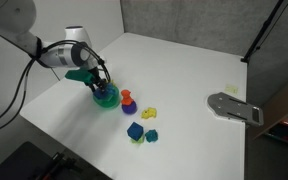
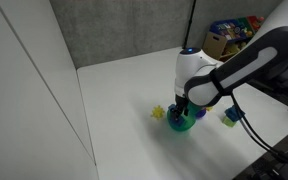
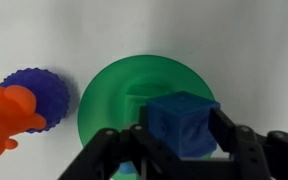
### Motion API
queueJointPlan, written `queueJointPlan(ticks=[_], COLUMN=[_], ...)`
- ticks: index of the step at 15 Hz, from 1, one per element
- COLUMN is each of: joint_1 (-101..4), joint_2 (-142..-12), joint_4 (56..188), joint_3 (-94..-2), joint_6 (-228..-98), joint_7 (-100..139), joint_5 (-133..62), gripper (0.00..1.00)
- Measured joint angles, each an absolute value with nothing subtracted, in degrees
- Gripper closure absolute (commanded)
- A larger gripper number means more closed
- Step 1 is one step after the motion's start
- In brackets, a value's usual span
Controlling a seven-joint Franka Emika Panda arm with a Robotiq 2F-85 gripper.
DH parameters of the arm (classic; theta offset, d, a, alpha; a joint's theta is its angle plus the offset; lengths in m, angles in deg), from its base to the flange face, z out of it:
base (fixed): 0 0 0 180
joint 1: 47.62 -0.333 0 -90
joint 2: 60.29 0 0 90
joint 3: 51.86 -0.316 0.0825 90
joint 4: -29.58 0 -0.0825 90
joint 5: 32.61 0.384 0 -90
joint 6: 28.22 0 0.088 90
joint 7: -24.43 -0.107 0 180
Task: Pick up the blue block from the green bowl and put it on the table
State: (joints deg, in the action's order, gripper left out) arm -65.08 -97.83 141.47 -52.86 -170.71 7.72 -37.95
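A large flat white counter (image 1: pixel 184 60) with rounded corners fills the scene, with grey panel walls behind it. In an exterior view a flat grey metal plate (image 1: pixel 234 106) lies near its right edge.

The white robot arm (image 1: pixel 59 52) reaches in from the left, and its black claw (image 1: pixel 101 82) is down at the small round bright green bowl (image 1: pixel 106 98). In the wrist view the claw (image 3: pixel 181 128) is still open and closing on the small solid blue block (image 3: pixel 184 122), one black finger (image 3: pixel 134 140) to each side of it. The block sits over the right, near part of the green bowl (image 3: pixel 109 95). I cannot tell whether it is clear of the bowl's floor.

Just right of the bowl in an exterior view stands a red-and-blue stacked toy (image 1: pixel 127 102). In the wrist view it appears as an orange figure (image 3: pixel 4 118) on a knobbly blue disc (image 3: pixel 36 97), left of the bowl and close beside it.

Further right lies a small yellow piece (image 1: pixel 149 113). Nearer the camera a second blue cube (image 1: pixel 135 131) rests on a light green block with a small cyan piece (image 1: pixel 152 136) just beside it.

From the opposite side, the arm (image 2: pixel 234 65) comes from the right and its claw (image 2: pixel 187 108) is over the bowl (image 2: pixel 183 126).
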Motion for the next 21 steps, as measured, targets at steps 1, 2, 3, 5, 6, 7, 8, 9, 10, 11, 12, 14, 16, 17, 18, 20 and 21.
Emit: queueJointPlan(ticks=[1, 2, 3, 5, 6, 7, 8, 9, 10, 11, 12, 14, 16, 17, 18, 20, 21], joint_1=[-65.09, -65.1, -65.1, -65.07, -65.04, -64.95, -64.85, -64.77, -64.66, -64.55, -64.44, -64.16, -63.83, -63.58, -63.26, -62.28, -61.68], joint_2=[-98.26, -98.57, -98.75, -98.74, -98.67, -98.63, -98.52, -98.3, -97.98, -97.6, -97.19, -95.96, -94.36, -93.4, -92.49, -90.42, -89.4], joint_4=[140.99, 140.55, 140.24, 139.73, 139.46, 139.15, 138.98, 138.97, 138.97, 138.97, 138.98, 138.99, 139.05, 139.07, 139.09, 139.1, 139.11], joint_3=[-52.82, -52.79, -52.78, -52.65, -52.59, -52.56, -52.56, -52.56, -52.56, -52.56, -52.56, -52.56, -52.57, -52.57, -52.56, -52.48, -52.35], joint_6=[-170.42, -170.07, -169.82, -169.39, -169.32, -169.32, -169.31, -169.31, -169.29, -169.28, -169.28, -169.26, -169.2, -169.1, -168.93, -168.32, -167.91], joint_7=[7.72, 7.72, 7.72, 7.72, 7.72, 7.72, 7.72, 7.72, 7.72, 7.72, 7.72, 7.72, 7.72, 7.72, 7.72, 7.73, 7.73], joint_5=[-37.95, -37.95, -37.95, -37.95, -37.95, -37.95, -37.94, -37.94, -37.94, -37.94, -37.94, -37.85, -37.85, -37.85, -37.85, -37.85, -37.85], gripper=[0.71, 0.8, 0.88, 0.96, 0.99, 0.97, 0.97, 0.98, 0.97, 0.96, 0.96, 0.96, 0.96, 0.96, 0.96, 0.96, 0.96])
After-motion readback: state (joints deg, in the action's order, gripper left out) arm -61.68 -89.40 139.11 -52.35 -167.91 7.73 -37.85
